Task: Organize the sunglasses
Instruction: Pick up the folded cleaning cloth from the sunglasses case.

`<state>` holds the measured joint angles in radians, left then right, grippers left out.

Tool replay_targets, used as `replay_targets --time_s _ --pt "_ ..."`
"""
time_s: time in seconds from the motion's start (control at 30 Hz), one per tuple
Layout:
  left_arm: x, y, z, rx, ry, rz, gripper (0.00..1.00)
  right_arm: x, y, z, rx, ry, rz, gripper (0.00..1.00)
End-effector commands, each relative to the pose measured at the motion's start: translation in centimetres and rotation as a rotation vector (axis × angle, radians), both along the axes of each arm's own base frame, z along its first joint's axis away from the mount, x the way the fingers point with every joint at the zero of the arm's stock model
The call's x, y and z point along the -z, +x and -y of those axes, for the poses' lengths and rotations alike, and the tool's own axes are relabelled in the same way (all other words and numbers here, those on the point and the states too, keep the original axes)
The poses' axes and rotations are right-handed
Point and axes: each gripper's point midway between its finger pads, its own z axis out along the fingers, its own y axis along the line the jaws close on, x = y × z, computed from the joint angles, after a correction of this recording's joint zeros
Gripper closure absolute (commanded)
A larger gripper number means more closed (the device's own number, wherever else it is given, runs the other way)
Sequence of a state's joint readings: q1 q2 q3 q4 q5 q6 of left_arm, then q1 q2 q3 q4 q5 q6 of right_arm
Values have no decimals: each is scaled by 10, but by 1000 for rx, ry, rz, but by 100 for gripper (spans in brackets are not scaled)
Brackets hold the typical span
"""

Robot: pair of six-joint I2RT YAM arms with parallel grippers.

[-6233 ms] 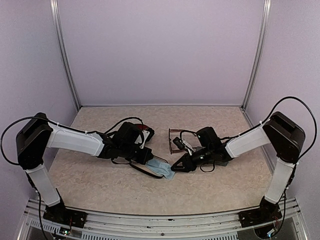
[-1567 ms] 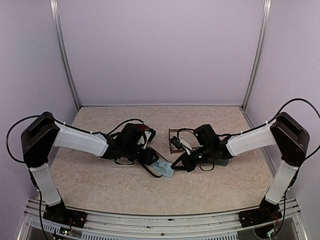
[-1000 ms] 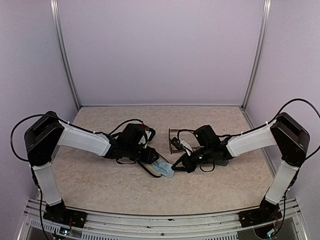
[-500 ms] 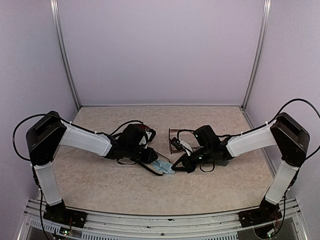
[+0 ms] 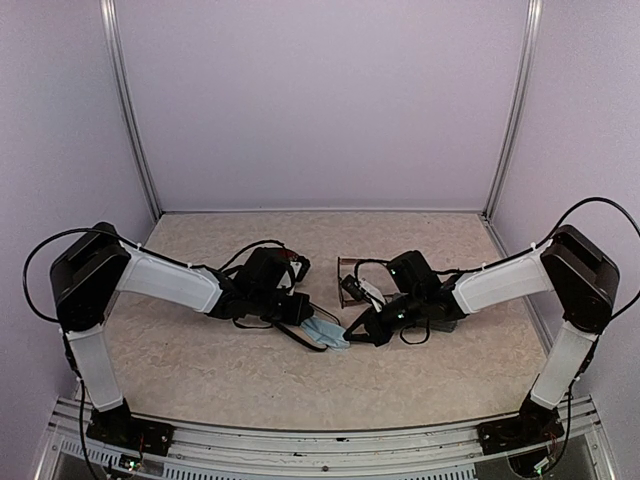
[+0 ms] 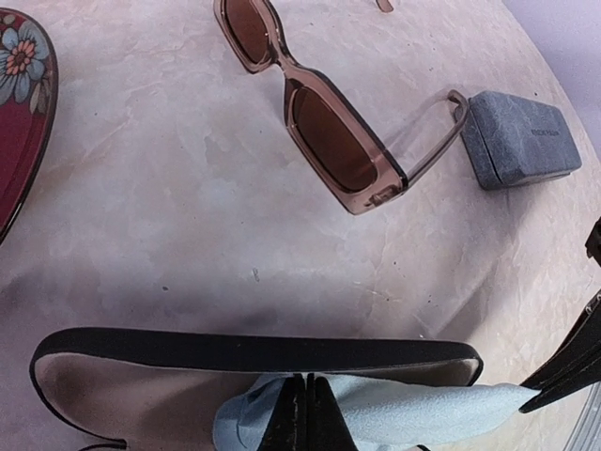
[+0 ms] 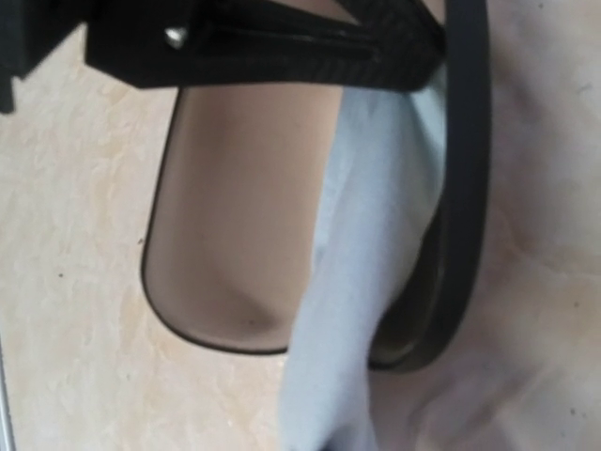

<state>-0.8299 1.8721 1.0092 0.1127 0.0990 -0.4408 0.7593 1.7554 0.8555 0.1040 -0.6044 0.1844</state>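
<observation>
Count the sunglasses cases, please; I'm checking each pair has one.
2: an open black case under the left gripper, a closed grey case beside the brown sunglasses. Others may be hidden.

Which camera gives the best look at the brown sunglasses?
The left wrist view: the reddish-brown sunglasses lie unfolded, lenses and one arm sharp. The top external view shows them only as a small brown frame. The right wrist view misses them.

Colours, left wrist view.
- Ahead of the jaws: sunglasses point(image 6: 329, 132), translucent reddish-brown frame, darker brown lenses.
- Ahead, right of the jaws: closed case point(image 6: 521, 141), speckled grey-blue.
- Far left of the jaws: red object point(image 6: 19, 113) with a floral print, pale blue and white blossoms.
- At the jaws: left gripper point(image 6: 307, 404) black; cloth point(image 6: 404, 413) light blue; open case point(image 6: 141, 385) black outside, beige lining.
- Table point(image 6: 169, 216): cream, faintly marbled.
</observation>
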Motion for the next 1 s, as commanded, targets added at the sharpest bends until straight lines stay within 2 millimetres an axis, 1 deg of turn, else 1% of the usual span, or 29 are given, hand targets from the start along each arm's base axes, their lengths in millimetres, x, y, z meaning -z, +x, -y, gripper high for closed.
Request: replay_targets --time_s 0.0,0.2,0.43,0.7,0.97 --pt "-29 3 -1 -54 -61 44 100 -13 -1 -4 -9 7 23 100" --pt "-54 -7 -4 -79 -81 82 100 -23 -4 -13 -26 15 41 100" --pt "-73 -20 -17 -111 -72 120 100 -48 -10 -25 -40 48 83 100" --pt "-86 -33 -39 -146 -55 137 100 -66 -25 -44 -65 77 105 100" --pt "-101 -50 -68 -200 -52 157 100 -77 -42 -68 -104 98 114 100"
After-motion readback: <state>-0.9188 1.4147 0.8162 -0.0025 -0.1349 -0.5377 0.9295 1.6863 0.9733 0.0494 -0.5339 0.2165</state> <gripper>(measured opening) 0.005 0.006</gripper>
